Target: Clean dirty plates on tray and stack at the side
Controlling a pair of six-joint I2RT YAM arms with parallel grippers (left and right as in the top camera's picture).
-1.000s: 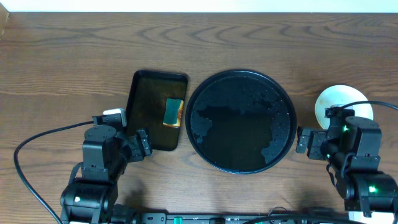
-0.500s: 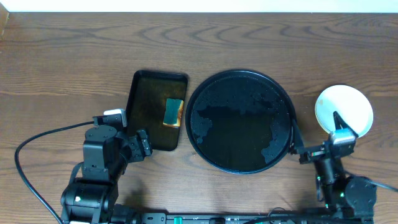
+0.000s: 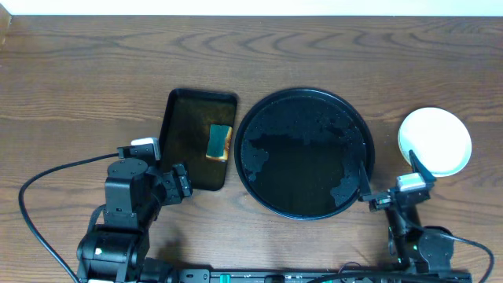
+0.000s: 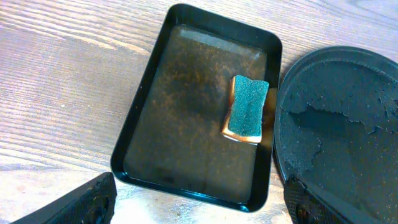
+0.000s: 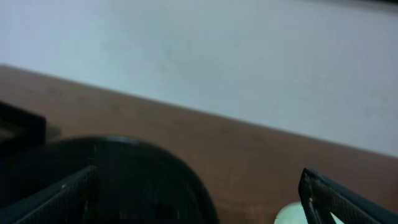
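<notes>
Endgame by the looks of it: nothing on the black round tray (image 3: 306, 157) mid-frame but wet-looking patches, and plates (image 3: 435, 140) piled at the right edge, just clear of the rim. Both sets of fingers spread wide and holding nothing, left gripper (image 4: 199, 180) low left beside the small tray (image 4: 180, 112) with its sponge (image 4: 249, 106), right gripper (image 5: 199, 173) low right between round tray and pile. Next up, probably just backing off, maybe checking the pile for smears; can't tell the plate count from above.
</notes>
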